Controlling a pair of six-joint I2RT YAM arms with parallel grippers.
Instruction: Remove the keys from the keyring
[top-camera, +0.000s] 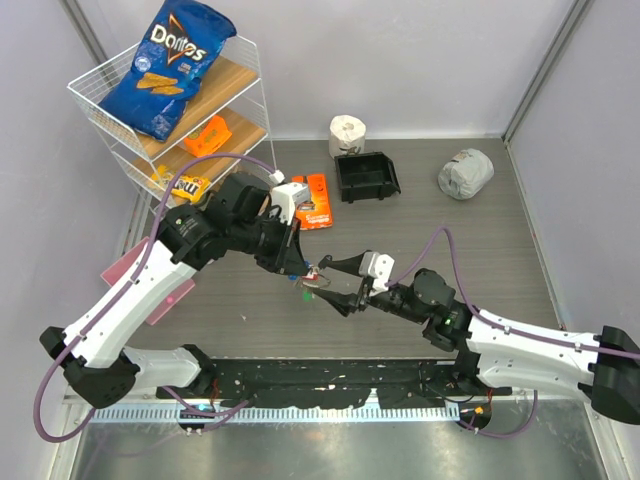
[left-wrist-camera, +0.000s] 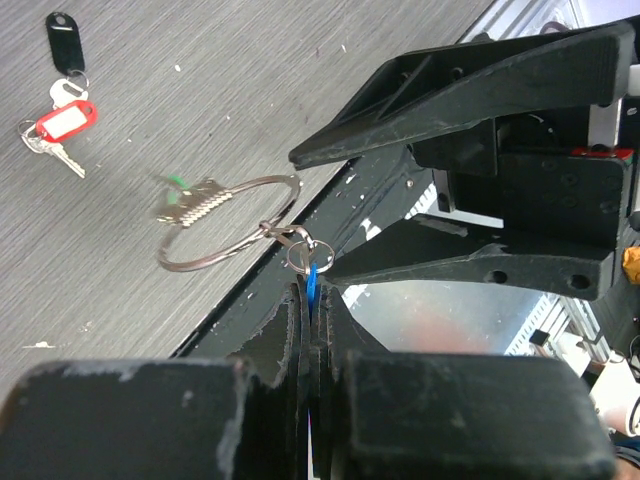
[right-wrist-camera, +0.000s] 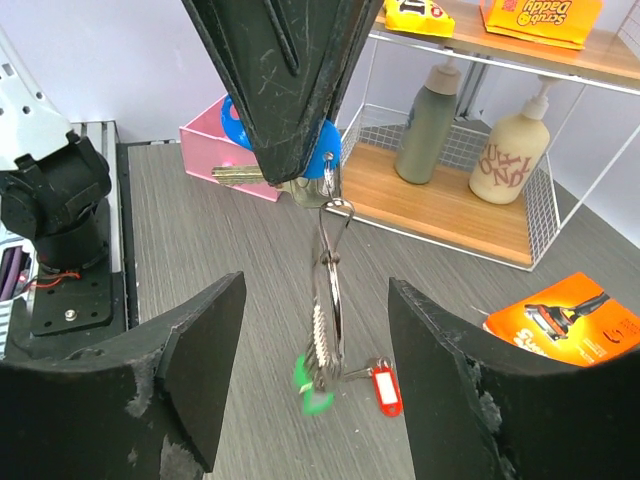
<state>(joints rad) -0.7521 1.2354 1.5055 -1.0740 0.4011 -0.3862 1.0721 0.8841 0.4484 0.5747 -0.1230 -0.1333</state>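
Observation:
My left gripper (left-wrist-camera: 312, 300) is shut on a blue key tag (left-wrist-camera: 313, 283) and holds it above the table. The silver keyring (left-wrist-camera: 230, 220) hangs from that tag by a small ring, with a green-tagged key (left-wrist-camera: 190, 200) still on it. My right gripper (right-wrist-camera: 315, 370) is open and empty, its fingers (left-wrist-camera: 470, 90) on either side of the ring's end without touching it. The keyring (right-wrist-camera: 330, 290) hangs between them in the right wrist view. A red-tagged key (left-wrist-camera: 65, 121) and a black-tagged key (left-wrist-camera: 64, 43) lie loose on the table. In the top view both grippers (top-camera: 300, 265) (top-camera: 335, 280) meet at mid-table.
A wire shelf (top-camera: 170, 110) with a Doritos bag (top-camera: 170, 65) stands at the back left. An orange razor packet (top-camera: 318, 200), a black bin (top-camera: 367, 177), a paper roll (top-camera: 347, 133) and a grey crumpled bag (top-camera: 466, 173) lie behind. A pink box (right-wrist-camera: 215, 150) sits by the shelf.

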